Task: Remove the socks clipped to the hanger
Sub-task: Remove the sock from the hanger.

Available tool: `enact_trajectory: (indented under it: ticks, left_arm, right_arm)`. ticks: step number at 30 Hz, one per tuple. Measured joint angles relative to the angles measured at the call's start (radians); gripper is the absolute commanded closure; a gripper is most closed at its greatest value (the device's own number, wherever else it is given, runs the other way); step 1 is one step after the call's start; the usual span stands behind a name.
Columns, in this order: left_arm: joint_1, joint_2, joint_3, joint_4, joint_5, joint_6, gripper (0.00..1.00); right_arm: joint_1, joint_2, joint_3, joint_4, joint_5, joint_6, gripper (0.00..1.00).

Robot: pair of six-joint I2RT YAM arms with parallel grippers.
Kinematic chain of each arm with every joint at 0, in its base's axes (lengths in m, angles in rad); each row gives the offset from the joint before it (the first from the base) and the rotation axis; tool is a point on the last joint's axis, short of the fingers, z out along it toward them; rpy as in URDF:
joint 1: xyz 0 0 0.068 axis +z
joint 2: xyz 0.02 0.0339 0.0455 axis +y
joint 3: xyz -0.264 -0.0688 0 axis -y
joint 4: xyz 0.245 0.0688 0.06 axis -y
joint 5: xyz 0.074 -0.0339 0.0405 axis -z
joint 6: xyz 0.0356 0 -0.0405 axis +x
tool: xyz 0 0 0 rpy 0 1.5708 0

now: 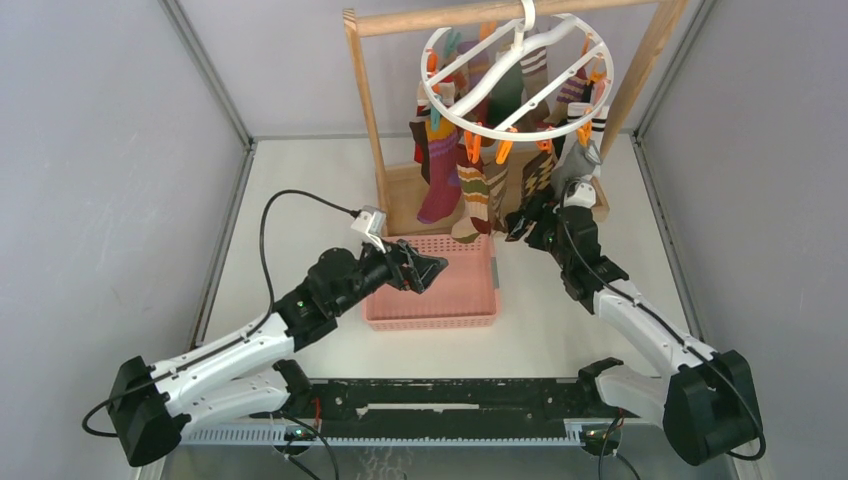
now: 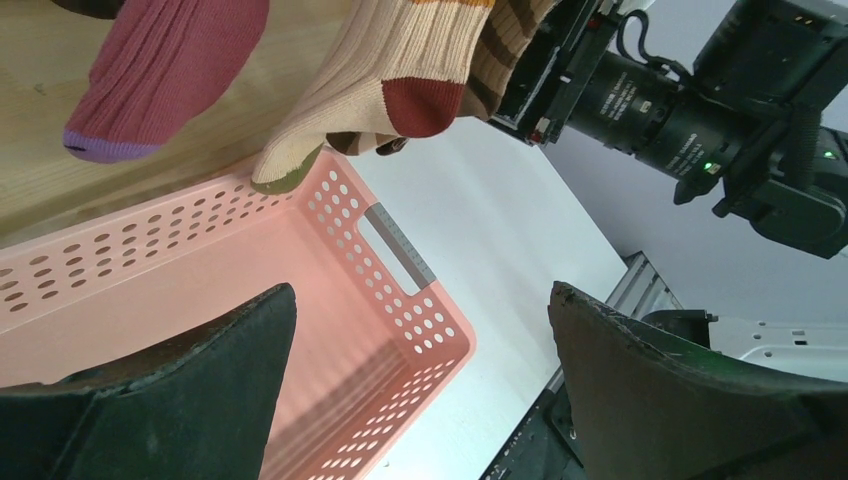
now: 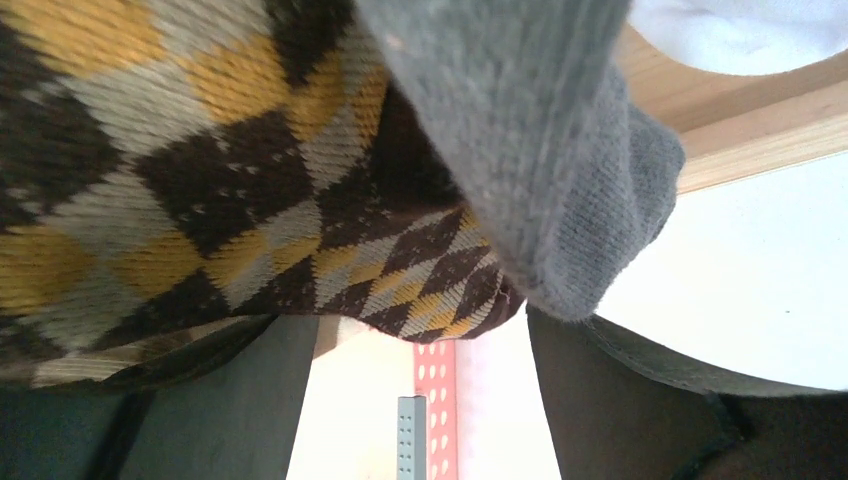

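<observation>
Brown argyle and grey socks point(image 3: 250, 200), clipped to the white ring hanger point(image 1: 490, 133), dangle just above the parted right tool point(image 3: 420, 400); the left tool point(image 2: 420, 330) gapes wide.

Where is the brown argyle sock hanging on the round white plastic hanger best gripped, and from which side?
Best guess: grip the brown argyle sock at its loose lower end, coming from below on the near side with the right gripper: it hangs free there, while the grey knit sock crowds its right.

Pink basket point(image 1: 470, 300) beside wooden rack point(image 1: 366, 110)
</observation>
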Motion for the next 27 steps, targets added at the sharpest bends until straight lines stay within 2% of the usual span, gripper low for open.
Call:
enact_trajectory:
  ticks: [5, 8, 23, 27]
  left_arm:
    - [-0.002, -0.014, 0.0, -0.005, -0.007, 0.006, 0.0]
    - [-0.002, -0.018, 0.0, -0.005, -0.007, 0.006, 0.0]
    - [-0.004, -0.046, 0.0, -0.02, -0.014, 0.015, 0.0]
    - [-0.005, -0.048, 0.0, -0.021, -0.014, 0.015, 0.0]
  right_arm:
    - [0.01, 0.045, -0.018, 0.025, 0.041, 0.016, 0.19]
    - [0.016, 0.065, -0.027, 0.032, 0.076, 0.026, 0.26]
    - [0.082, 0.039, -0.028, 0.094, 0.209, -0.034, 1.0]
    - [0.111, -0.027, -0.028, 0.065, 0.218, -0.053, 1.0]
